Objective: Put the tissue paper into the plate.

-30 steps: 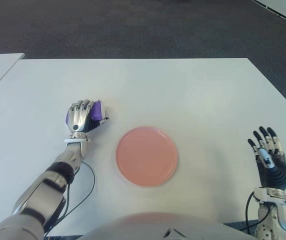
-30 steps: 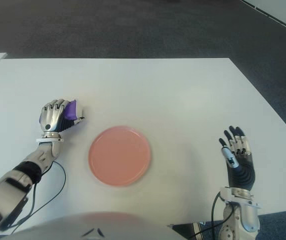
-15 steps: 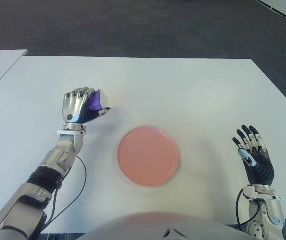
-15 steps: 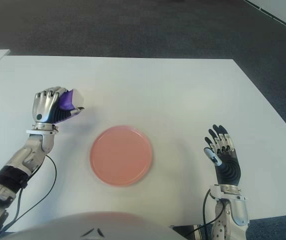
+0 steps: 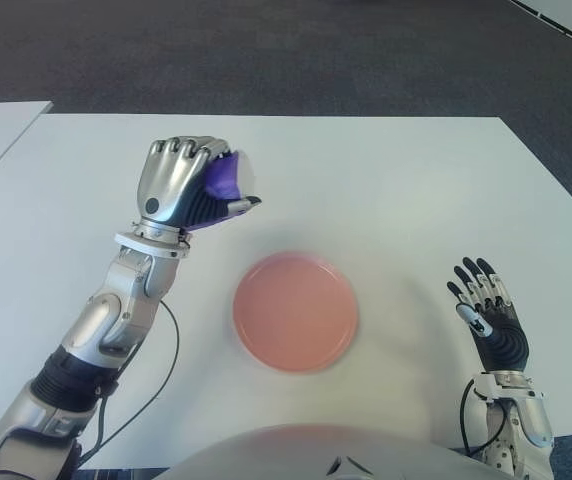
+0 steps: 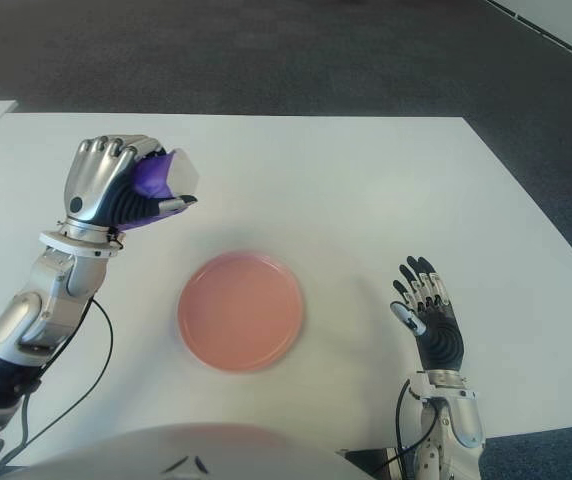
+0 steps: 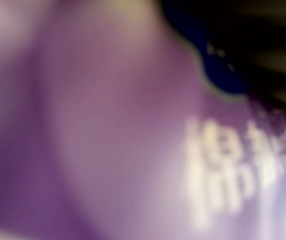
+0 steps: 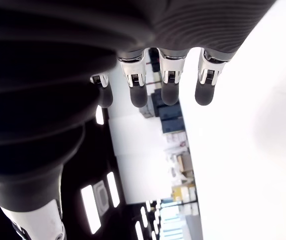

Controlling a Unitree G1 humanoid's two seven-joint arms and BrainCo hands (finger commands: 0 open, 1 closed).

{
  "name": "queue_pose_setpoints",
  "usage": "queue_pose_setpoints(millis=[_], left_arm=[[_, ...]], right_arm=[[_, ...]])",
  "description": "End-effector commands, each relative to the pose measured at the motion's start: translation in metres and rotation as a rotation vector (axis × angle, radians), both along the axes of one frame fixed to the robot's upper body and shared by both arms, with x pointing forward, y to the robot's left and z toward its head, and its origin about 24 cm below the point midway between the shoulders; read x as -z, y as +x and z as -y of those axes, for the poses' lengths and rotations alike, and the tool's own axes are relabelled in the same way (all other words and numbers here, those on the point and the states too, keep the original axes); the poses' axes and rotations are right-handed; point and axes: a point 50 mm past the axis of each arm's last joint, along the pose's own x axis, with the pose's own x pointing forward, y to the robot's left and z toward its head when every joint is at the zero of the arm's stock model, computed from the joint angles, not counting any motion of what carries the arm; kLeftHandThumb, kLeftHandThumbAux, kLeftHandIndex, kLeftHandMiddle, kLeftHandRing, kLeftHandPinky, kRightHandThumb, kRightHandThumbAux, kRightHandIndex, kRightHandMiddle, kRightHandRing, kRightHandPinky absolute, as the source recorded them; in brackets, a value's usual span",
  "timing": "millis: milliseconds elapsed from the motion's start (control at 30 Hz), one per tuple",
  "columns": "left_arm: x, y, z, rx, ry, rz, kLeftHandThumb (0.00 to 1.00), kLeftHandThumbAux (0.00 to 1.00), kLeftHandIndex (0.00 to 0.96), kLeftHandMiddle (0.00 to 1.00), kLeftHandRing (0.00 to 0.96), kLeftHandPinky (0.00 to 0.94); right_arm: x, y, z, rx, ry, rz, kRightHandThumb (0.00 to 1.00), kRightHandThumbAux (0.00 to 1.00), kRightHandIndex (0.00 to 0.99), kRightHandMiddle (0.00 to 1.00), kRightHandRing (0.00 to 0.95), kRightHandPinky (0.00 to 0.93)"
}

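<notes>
Left hand (image 5: 181,185) raised above the white table (image 5: 386,190), fingers curled tight around a purple plastic-wrapped tissue pack (image 5: 226,178), up and left of the round pink plate (image 5: 294,311). Plate holds nothing. Right hand (image 5: 493,325) shows right of the plate, palm up, fingers spread, holding nothing.

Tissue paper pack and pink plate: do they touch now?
Apart. The left eye view shows the left hand holding the tissue paper pack with bare table between it and the plate.
</notes>
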Motion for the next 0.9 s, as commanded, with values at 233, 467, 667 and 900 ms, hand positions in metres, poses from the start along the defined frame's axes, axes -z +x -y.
queue_pose_setpoints(millis=[233, 467, 667, 900], left_arm=[[-0.004, -0.031, 0.034, 0.092, -0.011, -0.056, 0.754, 0.69, 0.445, 0.877, 0.88, 0.863], [0.001, -0.048, 0.046, 0.178, -0.05, -0.112, 0.755, 0.69, 0.445, 0.87, 0.873, 0.856], [0.011, -0.051, 0.054, 0.248, -0.051, -0.188, 0.755, 0.69, 0.445, 0.867, 0.867, 0.858], [0.037, -0.045, 0.073, 0.292, -0.014, -0.185, 0.752, 0.689, 0.445, 0.859, 0.868, 0.853]], right_arm=[[0.006, 0.006, -0.014, -0.01, 0.011, 0.011, 0.0, 0.748, 0.007, 0.0, 0.0, 0.0], [0.003, 0.005, -0.02, -0.006, 0.022, 0.03, 0.0, 0.742, 0.012, 0.014, 0.0, 0.002], [0.002, 0.003, -0.026, 0.008, 0.028, 0.053, 0.0, 0.757, 0.018, 0.029, 0.0, 0.012], [0.004, 0.001, -0.03, 0.024, 0.05, 0.063, 0.0, 0.783, 0.025, 0.037, 0.005, 0.019]])
